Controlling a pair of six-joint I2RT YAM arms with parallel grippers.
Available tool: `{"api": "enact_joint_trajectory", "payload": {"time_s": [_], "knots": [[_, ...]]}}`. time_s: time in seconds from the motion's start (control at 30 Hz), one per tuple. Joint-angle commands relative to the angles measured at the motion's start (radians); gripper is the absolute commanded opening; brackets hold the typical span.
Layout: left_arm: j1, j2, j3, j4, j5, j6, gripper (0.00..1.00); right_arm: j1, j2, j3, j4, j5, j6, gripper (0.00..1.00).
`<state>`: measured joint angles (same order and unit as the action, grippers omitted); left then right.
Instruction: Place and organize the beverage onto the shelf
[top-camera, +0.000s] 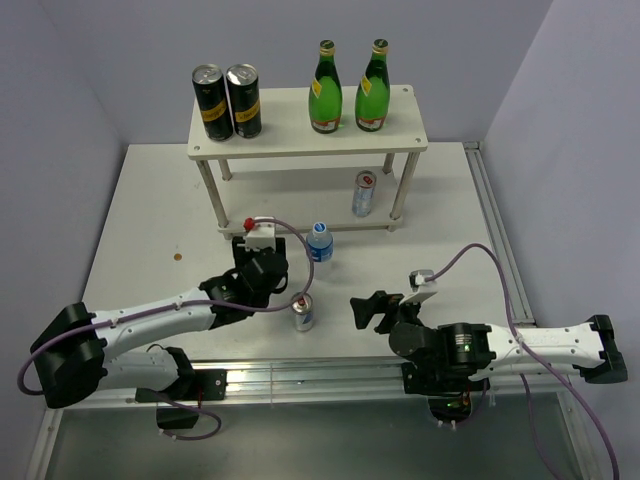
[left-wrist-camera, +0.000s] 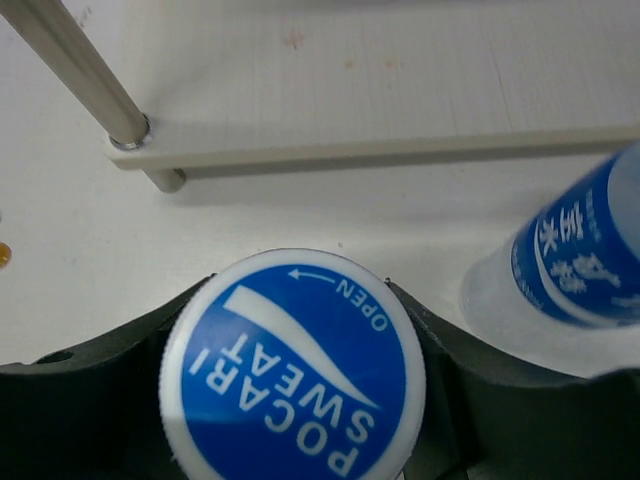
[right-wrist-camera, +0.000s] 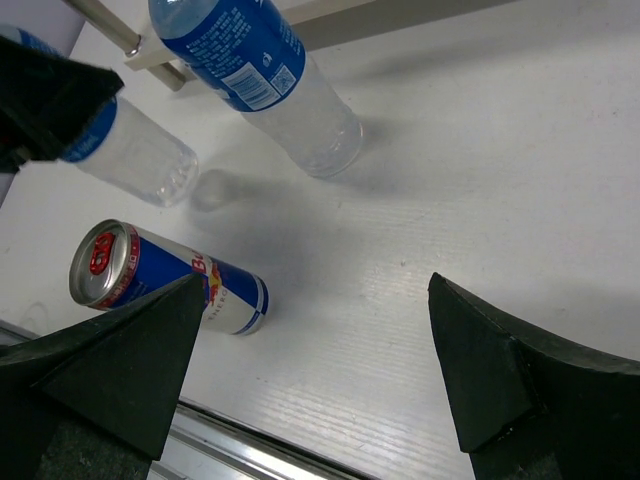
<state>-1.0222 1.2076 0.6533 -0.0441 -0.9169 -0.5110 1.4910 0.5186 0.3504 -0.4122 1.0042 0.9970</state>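
Clasping one water bottle (left-wrist-camera: 292, 365), the left tool (top-camera: 262, 265) hung short of the shelf (top-camera: 300, 135), which held two green bottles (top-camera: 324, 95) and three cans (top-camera: 364, 193). Ahead of the released right tool (top-camera: 362, 311), the other can (right-wrist-camera: 165, 278) and second water bottle (right-wrist-camera: 255, 70) stood on the desk (top-camera: 150, 220)

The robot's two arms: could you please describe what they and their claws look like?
Both the left arm and right arm have white links with black joints and a purple cable looped alongside. The left claw and right claw have matte black fingers. A white camera block sits at each wrist.
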Motion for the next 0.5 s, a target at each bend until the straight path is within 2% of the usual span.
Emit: {"api": "enact_joint_trajectory", "payload": {"time_s": [0.0,0.23,0.47], "knots": [[0.057,-0.065,0.112,0.121,-0.039,0.100,0.00,0.012,-0.017,-0.013,0.026,0.031,-0.003,1.00],[0.165,-0.040,0.198,0.182,0.029,0.216,0.00,0.017,-0.011,-0.013,0.029,0.036,-0.005,1.00],[0.289,0.044,0.249,0.277,0.096,0.253,0.00,0.022,-0.015,-0.014,0.029,0.037,-0.004,1.00]]}}
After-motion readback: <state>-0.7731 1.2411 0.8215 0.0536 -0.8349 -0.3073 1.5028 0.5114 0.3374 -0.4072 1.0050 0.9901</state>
